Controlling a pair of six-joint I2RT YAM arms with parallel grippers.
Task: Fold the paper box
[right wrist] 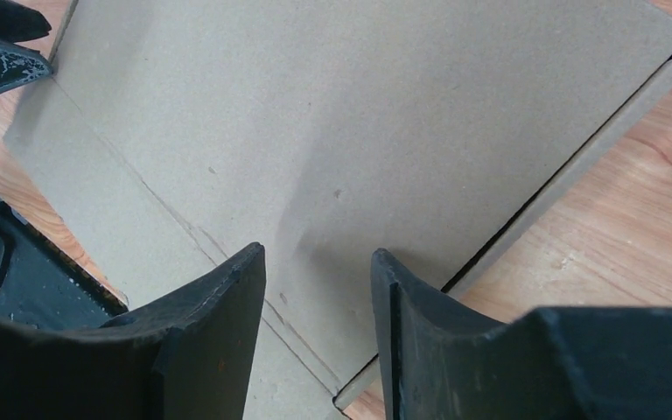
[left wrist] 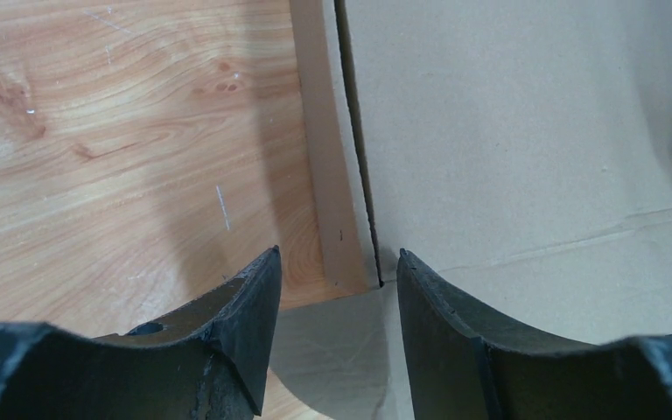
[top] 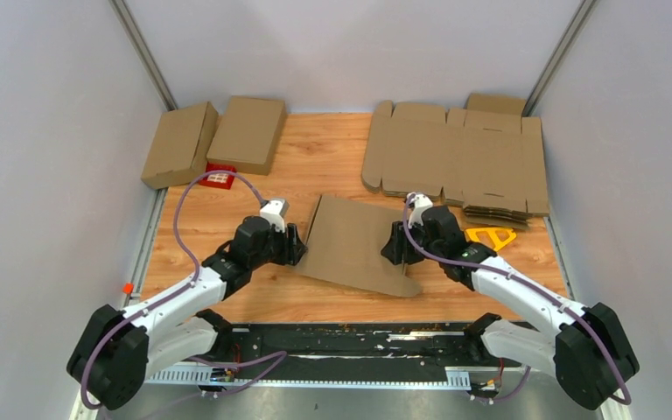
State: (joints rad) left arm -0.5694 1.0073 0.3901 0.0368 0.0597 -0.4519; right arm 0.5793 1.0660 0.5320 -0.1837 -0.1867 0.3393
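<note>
1. Brown folded cardboard box (top: 179, 144) and a second folded box (top: 247, 133) lie far left on the wooden table (top: 332, 149), with a small red item (top: 219, 175) just near of them
2. Left gripper (top: 297, 245) meets the left edge of the flat brown cardboard box blank (top: 354, 245) at mid-table; its fingers (left wrist: 254, 289) stand half spread astride a side flap, with no pinch visible
3. Right gripper (top: 394, 245) sits at the blank's right edge, fingers (right wrist: 227, 297) half spread over the panel
4. Yellow triangular plastic piece (top: 490, 236) lies right of it; a stack of flat cardboard blanks (top: 455, 162) fills the far right
</note>
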